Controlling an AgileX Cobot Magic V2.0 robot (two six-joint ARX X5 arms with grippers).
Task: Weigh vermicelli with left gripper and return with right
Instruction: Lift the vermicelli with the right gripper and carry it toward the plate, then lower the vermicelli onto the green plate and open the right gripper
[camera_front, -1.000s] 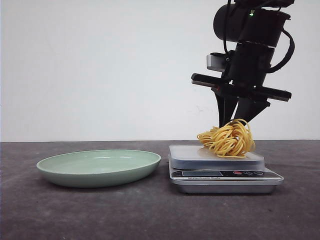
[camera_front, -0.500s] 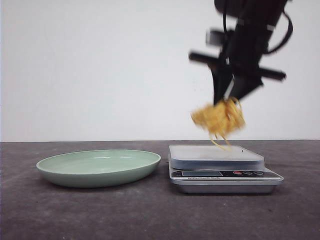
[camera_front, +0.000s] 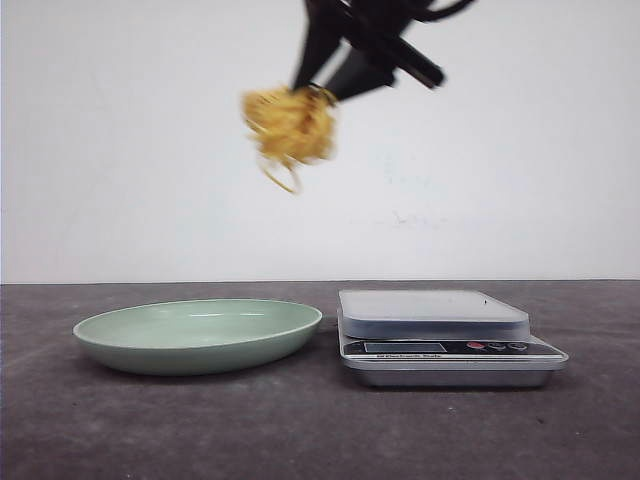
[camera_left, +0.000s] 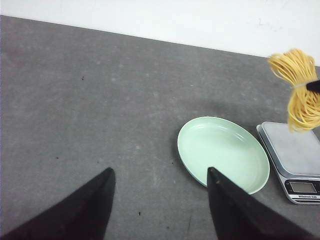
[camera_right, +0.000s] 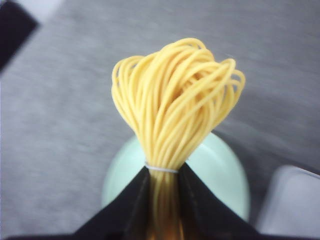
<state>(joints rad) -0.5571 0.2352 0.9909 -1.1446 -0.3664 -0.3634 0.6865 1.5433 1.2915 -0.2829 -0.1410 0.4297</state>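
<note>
The vermicelli (camera_front: 291, 126) is a yellow noodle bundle held high in the air by my right gripper (camera_front: 322, 92), which is shut on it. It hangs above the right part of the green plate (camera_front: 198, 336). In the right wrist view the bundle (camera_right: 176, 115) is pinched between the black fingers (camera_right: 210, 207) with the plate (camera_right: 225, 172) below. The scale (camera_front: 440, 335) stands bare to the right of the plate. My left gripper (camera_left: 159, 172) is open and empty, high over the table left of the plate (camera_left: 222, 151). The bundle (camera_left: 299, 87) also shows in the left wrist view.
The dark grey table (camera_front: 300, 430) runs back to a white wall. The scale (camera_left: 294, 160) sits close beside the plate, its display facing front. In the right wrist view its corner (camera_right: 290, 205) lies beside the plate.
My right gripper has lifted the vermicelli off the scale and carried it up and to the left, over the plate. The scale platform is now bare.
</note>
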